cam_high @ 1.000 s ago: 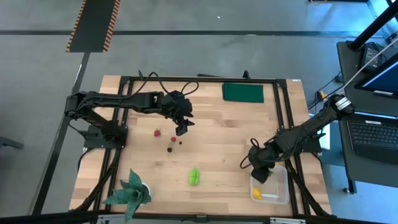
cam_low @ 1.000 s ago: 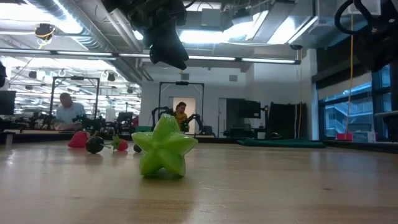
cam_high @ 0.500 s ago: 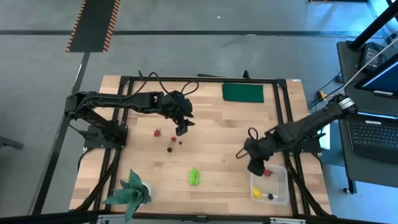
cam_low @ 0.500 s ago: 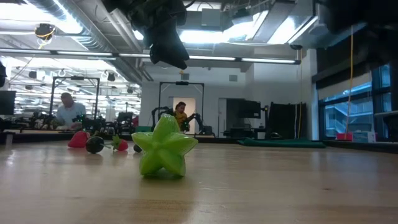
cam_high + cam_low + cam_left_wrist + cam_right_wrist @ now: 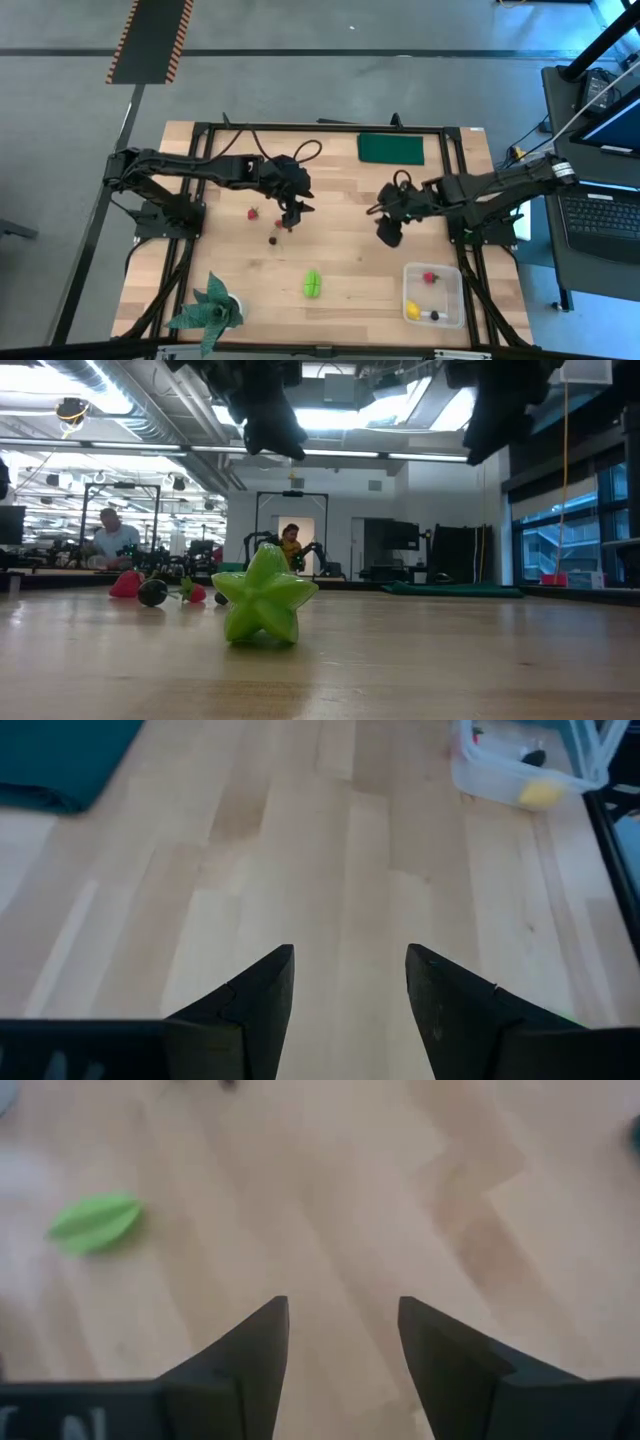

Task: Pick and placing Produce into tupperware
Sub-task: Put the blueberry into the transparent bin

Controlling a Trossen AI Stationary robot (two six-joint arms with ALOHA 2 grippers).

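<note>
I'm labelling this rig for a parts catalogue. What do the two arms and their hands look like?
Both arms are black, slim and jointed, with loose black cables looping near each wrist. The left hand and the right hand look alike: each ends in two dark, flat, wedge-shaped fingers tapering to blunt tips. No markings can be read on them.

Grey concrete floor (image 5: 330,70) surrounds the wooden table (image 5: 340,190), with an orange-and-black striped strip (image 5: 150,40) beyond it. A desk with a laptop (image 5: 598,215) stands alongside. Ceiling lights (image 5: 420,410), large windows (image 5: 560,545) and seated people (image 5: 108,540) fill the hall behind.
</note>
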